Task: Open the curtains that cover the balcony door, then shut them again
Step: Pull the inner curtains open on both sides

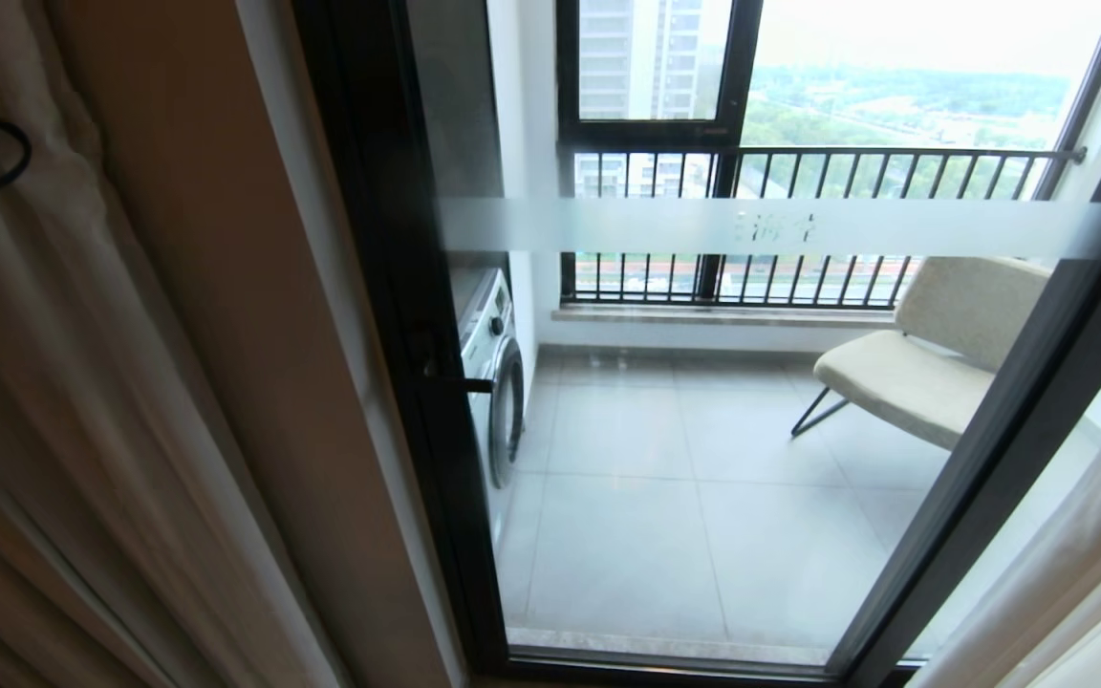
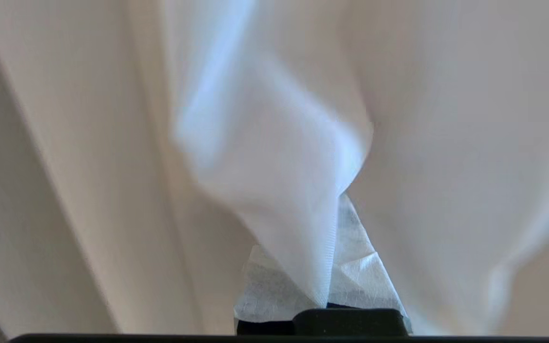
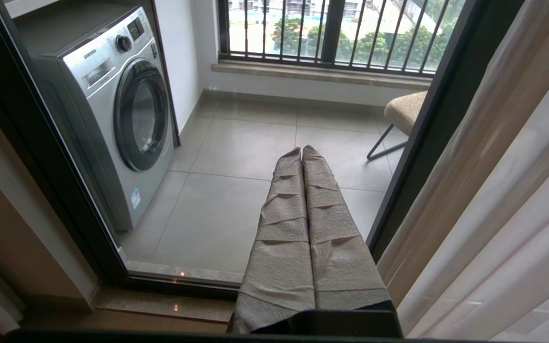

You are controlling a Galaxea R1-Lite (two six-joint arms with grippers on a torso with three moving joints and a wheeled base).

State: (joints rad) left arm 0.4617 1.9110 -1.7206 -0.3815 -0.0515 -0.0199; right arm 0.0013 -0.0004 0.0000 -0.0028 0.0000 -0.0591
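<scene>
Our left gripper is pinched on a fold of the sheer white curtain, bunched at the left of the balcony door, whose glass stands uncovered. We should draw it rightward smoothly, keeping the pinch firm. Our right gripper hangs pressed together, empty.
</scene>
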